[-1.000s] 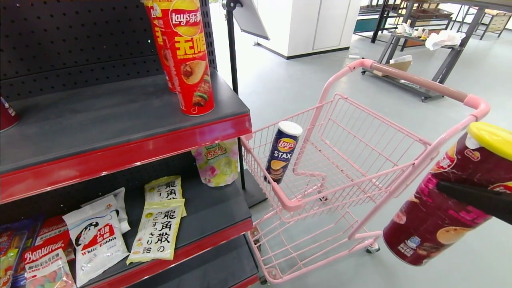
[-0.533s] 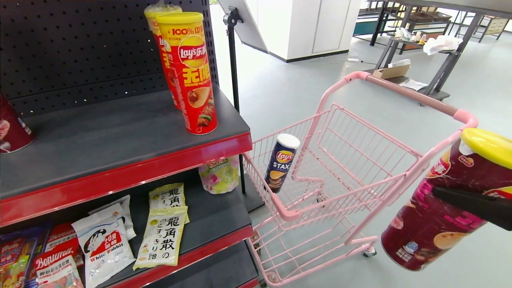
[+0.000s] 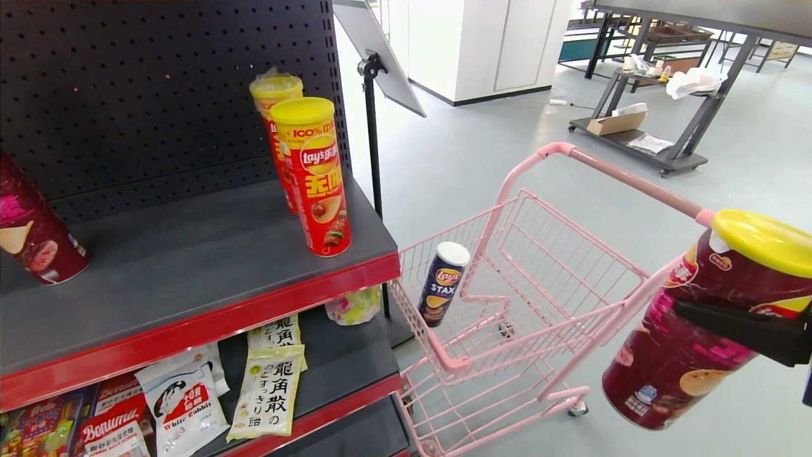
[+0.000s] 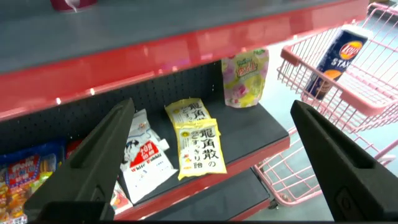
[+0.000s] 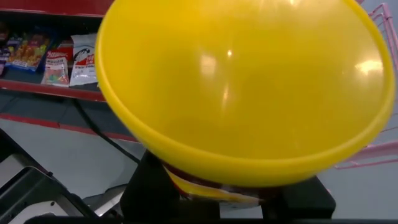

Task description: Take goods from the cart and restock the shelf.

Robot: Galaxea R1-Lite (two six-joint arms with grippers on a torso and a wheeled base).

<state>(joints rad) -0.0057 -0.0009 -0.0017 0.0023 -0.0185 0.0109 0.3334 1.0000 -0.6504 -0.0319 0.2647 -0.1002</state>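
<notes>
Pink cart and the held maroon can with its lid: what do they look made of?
Pink cart: probably metal wire and tubing under a glossy pink coating, given the thin grid and bent tube handle. Maroon can: likely cardboard under a glossy printed wrap; the core is hidden. Yellow lid: smooth plastic, by its soft highlights.

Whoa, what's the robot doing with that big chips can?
It is restocking a shop shelf. Its right gripper is shut on a dark red chips can with a yellow lid, held beside the pink cart. A blue can leans in the cart. Two red cans stand on the top shelf. The left gripper is open and empty.
</notes>
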